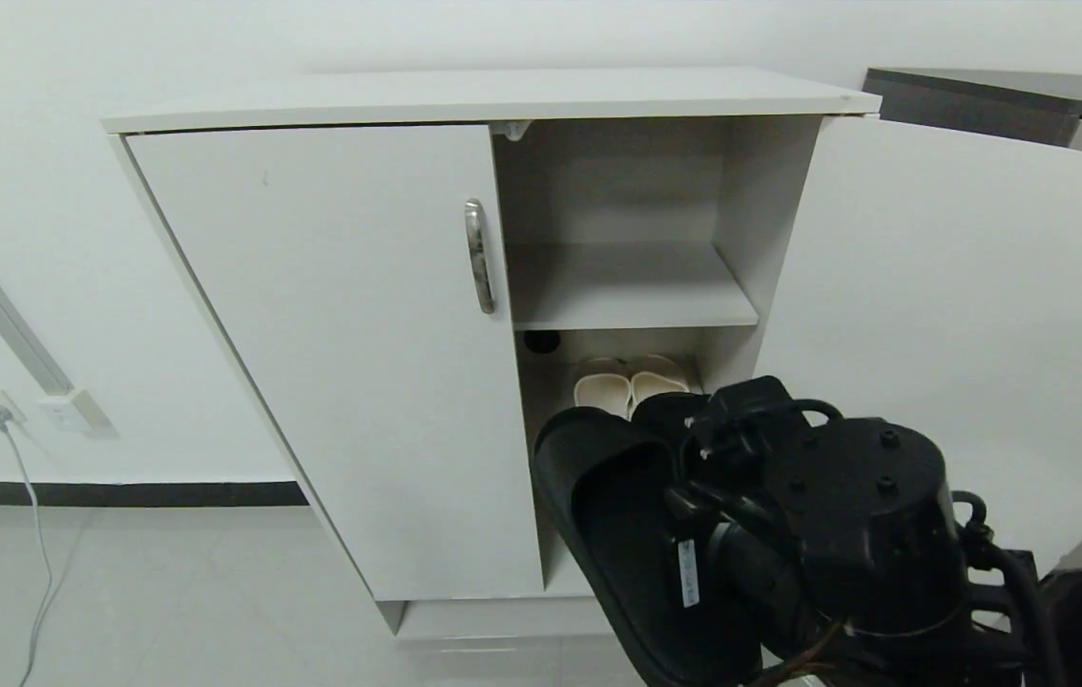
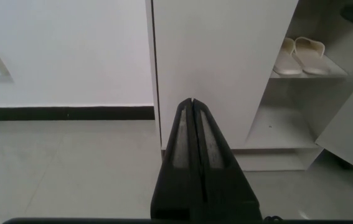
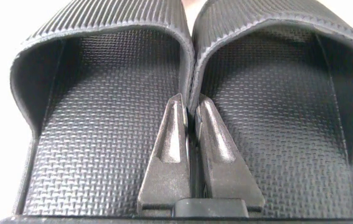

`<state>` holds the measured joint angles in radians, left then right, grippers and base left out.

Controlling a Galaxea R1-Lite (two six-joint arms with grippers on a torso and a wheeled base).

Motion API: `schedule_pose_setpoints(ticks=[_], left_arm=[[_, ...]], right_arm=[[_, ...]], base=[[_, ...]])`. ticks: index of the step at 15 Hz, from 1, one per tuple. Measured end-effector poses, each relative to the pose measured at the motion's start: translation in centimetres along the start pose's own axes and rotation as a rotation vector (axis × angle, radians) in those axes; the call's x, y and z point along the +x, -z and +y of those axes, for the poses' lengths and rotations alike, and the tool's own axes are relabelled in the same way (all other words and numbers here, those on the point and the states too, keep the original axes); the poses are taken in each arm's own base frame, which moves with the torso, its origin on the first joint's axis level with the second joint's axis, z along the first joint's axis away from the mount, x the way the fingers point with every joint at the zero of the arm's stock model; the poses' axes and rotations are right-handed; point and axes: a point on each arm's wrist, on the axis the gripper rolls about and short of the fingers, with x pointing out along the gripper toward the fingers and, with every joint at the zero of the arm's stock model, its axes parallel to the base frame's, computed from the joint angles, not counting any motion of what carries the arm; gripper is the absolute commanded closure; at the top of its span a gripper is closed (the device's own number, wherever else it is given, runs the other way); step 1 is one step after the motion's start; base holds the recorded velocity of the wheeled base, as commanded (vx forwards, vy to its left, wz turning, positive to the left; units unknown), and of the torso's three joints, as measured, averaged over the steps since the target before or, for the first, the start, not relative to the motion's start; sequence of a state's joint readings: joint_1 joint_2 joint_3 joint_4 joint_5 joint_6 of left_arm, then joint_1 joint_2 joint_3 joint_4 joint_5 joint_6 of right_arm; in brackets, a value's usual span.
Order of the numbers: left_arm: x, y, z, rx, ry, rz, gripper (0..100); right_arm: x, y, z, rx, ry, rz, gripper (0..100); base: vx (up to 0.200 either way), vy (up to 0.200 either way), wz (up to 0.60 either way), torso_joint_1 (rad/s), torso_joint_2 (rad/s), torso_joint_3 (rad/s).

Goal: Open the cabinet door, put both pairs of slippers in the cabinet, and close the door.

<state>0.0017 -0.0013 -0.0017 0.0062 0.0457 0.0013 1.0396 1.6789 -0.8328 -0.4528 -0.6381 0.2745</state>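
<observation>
Black slippers point(image 3: 101, 143) clenched by inner walls in right pincer point(image 3: 190, 99); cream pair point(image 1: 632, 386) shelved ahead in cabinet point(image 1: 503, 95). Second-pair stowing; next, likely push forward, release.

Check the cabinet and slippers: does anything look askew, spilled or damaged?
Nothing stands out. The white slippers lie neatly paired on a lower shelf. The black slippers are pinched together by the right gripper at the cabinet opening, and the right door stands open.
</observation>
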Motion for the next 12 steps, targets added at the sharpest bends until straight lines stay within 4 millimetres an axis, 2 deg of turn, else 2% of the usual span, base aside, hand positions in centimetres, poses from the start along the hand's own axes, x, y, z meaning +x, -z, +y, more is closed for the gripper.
schedule_pose_setpoints(ticks=[3,5,9,12], left_arm=[[0.0,0.0,0.0,0.000,0.001,0.000,100],[0.0,0.0,0.0,-0.001,0.002,0.000,100],[0.0,0.0,0.0,-0.002,0.001,0.000,100],[0.0,0.0,0.0,-0.003,-0.002,0.000,100]], right_arm=[[0.0,-3.2,1.0,0.052,0.116,-0.026,100],[0.9,-4.9,1.8,0.086,0.190,-0.078,100],[3.4,-5.6,2.1,0.103,0.250,-0.105,100],[4.3,-5.5,1.7,0.097,0.275,-0.099,100]], base=[[0.000,0.000,0.00,0.000,0.00,0.000],[0.000,0.000,0.00,0.000,0.00,0.000],[0.000,0.000,0.00,0.000,0.00,0.000],[0.000,0.000,0.00,0.000,0.00,0.000]])
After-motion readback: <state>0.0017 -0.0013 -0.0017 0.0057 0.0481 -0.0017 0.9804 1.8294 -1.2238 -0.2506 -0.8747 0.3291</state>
